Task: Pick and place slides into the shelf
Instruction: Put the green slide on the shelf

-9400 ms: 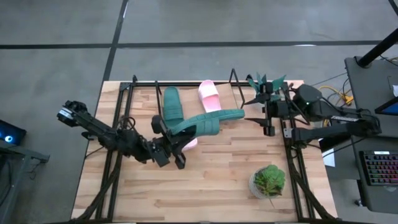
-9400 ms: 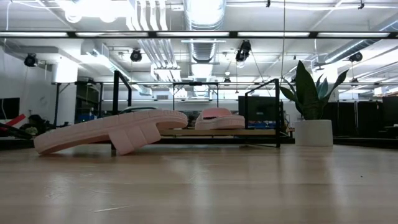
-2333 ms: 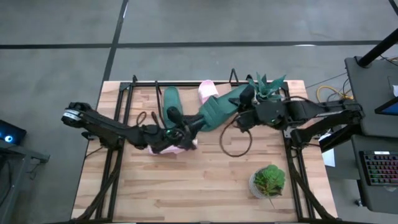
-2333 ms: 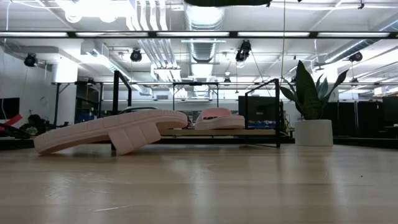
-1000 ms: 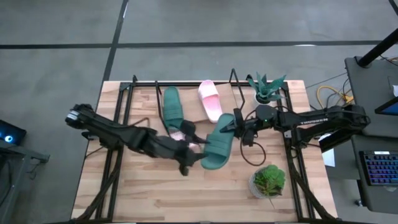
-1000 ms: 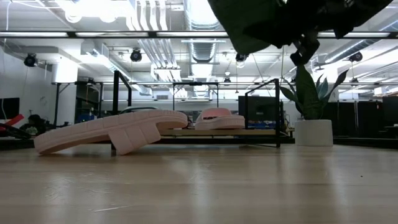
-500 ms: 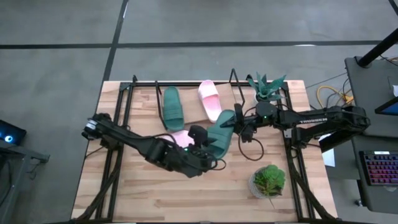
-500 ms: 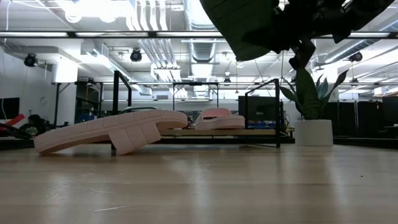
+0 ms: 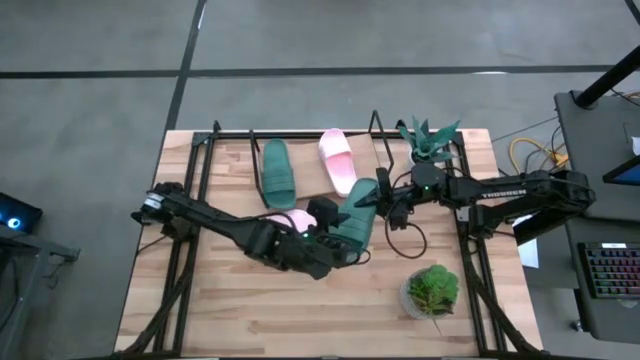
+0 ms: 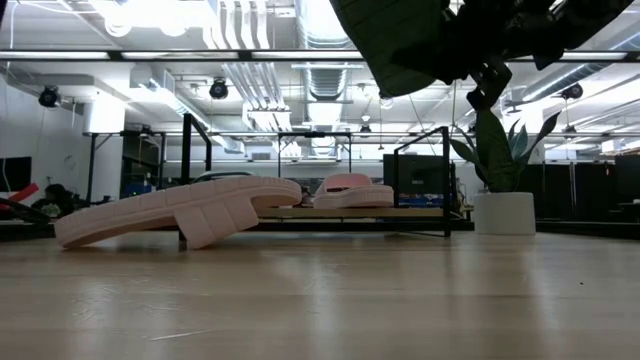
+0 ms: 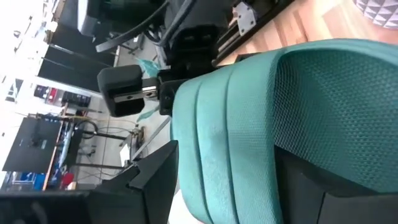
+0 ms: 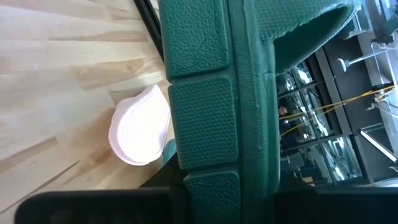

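A dark teal slide (image 9: 356, 214) hangs in the air over the table's middle, held by my right gripper alone. My left gripper (image 9: 335, 238) is half open around its near end and my right gripper (image 9: 376, 196) is shut on its far right end. In the low view this slide (image 10: 415, 40) shows only at the top edge. A pale pink slide (image 9: 293, 221) lies tilted on the table beside my left arm, its near end on the wood. The shelf (image 9: 300, 140) at the far edge carries another teal slide (image 9: 278, 172) and another pink slide (image 9: 337, 161). My left gripper has the teal slide's near end (image 11: 224, 162) between its two fingers, one finger (image 11: 152, 180) on each long side, lying across the slide. It comes slanting from the table's near left. The slide is clear of the table. My right gripper pinches the teal slide's far end (image 12: 208, 168), coming level from the table's right. Its own body hides the fingertips. The ribbed sole (image 12: 199, 87) faces the wrist camera, and the slide slants down toward my right gripper.
A potted plant (image 9: 432, 290) stands near the right front, and a spiky plant (image 9: 428, 138) sits at the far right beside the shelf. A loose cable (image 9: 408, 240) hangs under my right arm. Black frame rails (image 9: 185, 270) run along both sides.
My left gripper has moved down and toward the table's right and has turned at the wrist. The teal slide's near end has swung toward the table's near side, so the slide stands steeper. Its far end is now in my right gripper.
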Tool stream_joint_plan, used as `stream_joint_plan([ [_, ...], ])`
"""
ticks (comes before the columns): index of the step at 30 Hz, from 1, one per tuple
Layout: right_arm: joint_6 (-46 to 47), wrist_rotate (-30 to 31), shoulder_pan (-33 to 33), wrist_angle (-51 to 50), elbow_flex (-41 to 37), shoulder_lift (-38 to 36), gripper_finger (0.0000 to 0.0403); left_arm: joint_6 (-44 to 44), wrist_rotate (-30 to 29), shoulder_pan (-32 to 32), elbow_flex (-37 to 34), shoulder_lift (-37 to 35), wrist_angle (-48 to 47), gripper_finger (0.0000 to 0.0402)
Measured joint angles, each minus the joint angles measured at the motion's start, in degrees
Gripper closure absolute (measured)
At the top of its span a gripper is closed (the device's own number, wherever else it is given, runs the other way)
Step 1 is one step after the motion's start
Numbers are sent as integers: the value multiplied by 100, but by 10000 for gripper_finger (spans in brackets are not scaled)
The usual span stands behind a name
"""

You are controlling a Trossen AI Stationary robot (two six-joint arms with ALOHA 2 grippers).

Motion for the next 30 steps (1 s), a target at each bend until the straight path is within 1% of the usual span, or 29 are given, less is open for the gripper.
stream_joint_plan([
  [2,1,-12,0,0,1,0,349,4,-14,40,-2,24,0,196],
  [5,17,-8,-2,-2,4,0,349,26,-200,86,-2,32,4,197],
  [8,37,3,-9,-10,4,0,349,50,-269,119,-7,51,-6,214],
  [10,124,6,-7,-11,4,0,349,55,-267,127,-11,53,-8,238],
  [12,162,6,-7,-7,5,0,349,65,-269,140,-11,53,-2,271],
  [17,307,25,-7,-3,6,0,349,331,-272,153,-75,53,100,379],
  [19,626,28,-7,67,4,0,348,339,-292,156,-76,53,124,392],
  [20,839,57,-7,123,4,0,339,341,-314,161,-75,53,126,393],
  [22,1328,331,-5,267,7,1,309,334,-517,162,-61,44,126,398],
  [25,1988,1209,4,353,69,-69,254,327,-1039,186,-93,-1,150,399],
  [27,2338,1730,11,374,83,-147,225,310,-1272,214,-134,-50,162,400],
  [28,2499,1929,15,365,83,-188,214,276,-1386,223,-156,-65,160,400],
  [30,2776,2081,15,324,83,-294,199,190,-1638,272,-186,-76,161,400],
])
